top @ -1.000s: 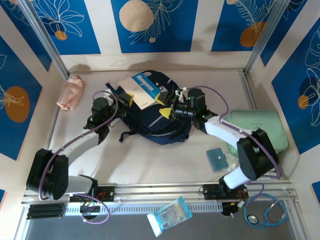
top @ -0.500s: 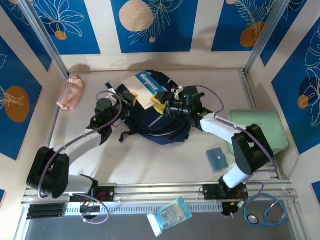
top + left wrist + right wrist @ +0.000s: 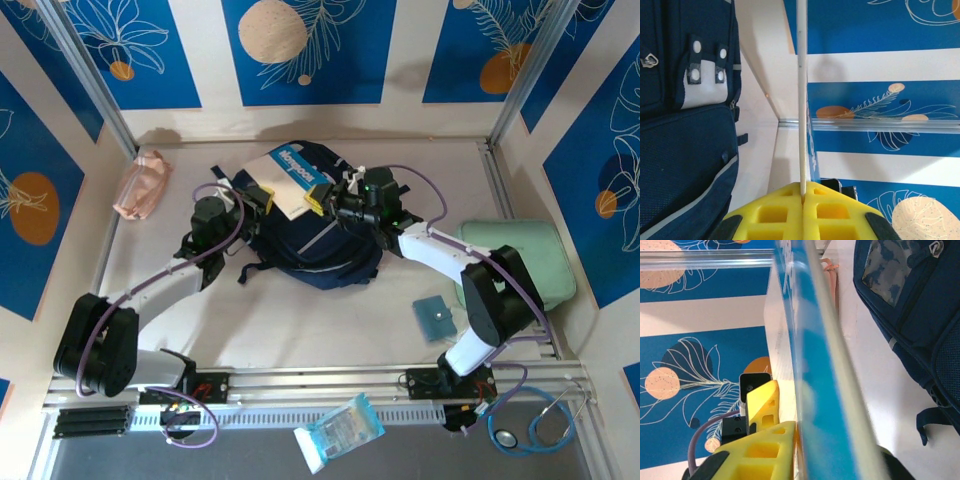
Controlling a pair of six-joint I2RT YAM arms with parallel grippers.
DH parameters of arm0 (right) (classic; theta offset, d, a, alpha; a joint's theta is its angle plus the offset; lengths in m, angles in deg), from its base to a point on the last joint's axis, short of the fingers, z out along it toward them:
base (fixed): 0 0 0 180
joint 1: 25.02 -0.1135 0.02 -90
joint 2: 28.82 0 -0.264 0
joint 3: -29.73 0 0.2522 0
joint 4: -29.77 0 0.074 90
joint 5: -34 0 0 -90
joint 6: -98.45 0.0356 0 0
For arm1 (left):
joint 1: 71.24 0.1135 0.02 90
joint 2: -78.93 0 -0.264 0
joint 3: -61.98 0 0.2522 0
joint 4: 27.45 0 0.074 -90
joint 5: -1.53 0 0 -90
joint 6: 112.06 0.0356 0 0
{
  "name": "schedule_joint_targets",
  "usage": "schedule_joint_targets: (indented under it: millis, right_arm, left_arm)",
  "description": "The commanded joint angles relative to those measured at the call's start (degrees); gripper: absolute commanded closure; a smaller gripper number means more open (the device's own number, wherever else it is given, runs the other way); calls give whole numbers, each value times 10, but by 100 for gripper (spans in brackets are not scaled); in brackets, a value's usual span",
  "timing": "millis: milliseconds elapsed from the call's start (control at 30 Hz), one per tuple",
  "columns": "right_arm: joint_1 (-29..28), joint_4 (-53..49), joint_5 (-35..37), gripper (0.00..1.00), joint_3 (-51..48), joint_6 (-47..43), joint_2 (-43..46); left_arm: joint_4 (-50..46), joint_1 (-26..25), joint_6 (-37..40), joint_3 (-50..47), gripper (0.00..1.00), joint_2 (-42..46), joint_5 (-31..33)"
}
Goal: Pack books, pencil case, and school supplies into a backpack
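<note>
A thin white book with a blue band (image 3: 287, 178) is held above the open top of the dark navy backpack (image 3: 315, 240). My left gripper (image 3: 260, 196) is shut on its left edge and my right gripper (image 3: 320, 197) is shut on its right edge. In the left wrist view the yellow fingers (image 3: 835, 210) pinch the book's thin white edge (image 3: 801, 100), with the backpack (image 3: 685, 150) at left. In the right wrist view the book's blue cover (image 3: 810, 340) runs up from my right gripper (image 3: 801, 440), and the backpack (image 3: 910, 305) lies at right. The pink pencil case (image 3: 140, 185) lies far left. A teal square pad (image 3: 434, 318) lies front right.
A mint-green zip case (image 3: 520, 255) rests against the right wall. A plastic-wrapped packet (image 3: 340, 430) and a stethoscope (image 3: 535, 425) lie beyond the front rail. Walls close in on three sides. Black straps (image 3: 225, 180) trail left of the backpack.
My right gripper has shut on the book's right edge after reaching back and left. The book has shifted slightly toward the back. The left gripper keeps its grip.
</note>
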Motion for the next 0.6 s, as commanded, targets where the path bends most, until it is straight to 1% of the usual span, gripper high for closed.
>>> schedule_joint_targets:
  millis: [0,67,100,133,200,300,367,433,500,567]
  right_arm:
    - [-4,-14,14,95,11,-18,-1]
    - [-2,-38,20,100,14,-37,7]
    - [0,-51,19,100,16,-51,12]
    - [2,-70,19,100,20,-70,17]
    - [9,-112,26,100,25,-106,31]
    - [29,-178,39,100,27,-164,62]
    - [49,-224,50,100,26,-204,87]
    - [70,-274,75,100,25,-241,112]
    - [86,-327,116,100,28,-269,136]
    - [105,-356,134,100,28,-285,155]
  left_arm:
    - [-30,-6,27,12,83,13,-11]
    - [-58,-6,55,18,57,16,-14]
    - [-71,-6,81,23,47,17,-21]
    - [-96,-6,121,32,40,19,-29]
    - [-182,-12,201,58,25,24,-26]
    - [-329,-34,326,114,9,21,2]
    - [-408,-54,390,154,5,6,25]
    - [-462,-75,439,193,0,-19,40]
    - [-509,-101,489,234,0,-51,61]
    - [-557,-128,535,283,0,-96,85]
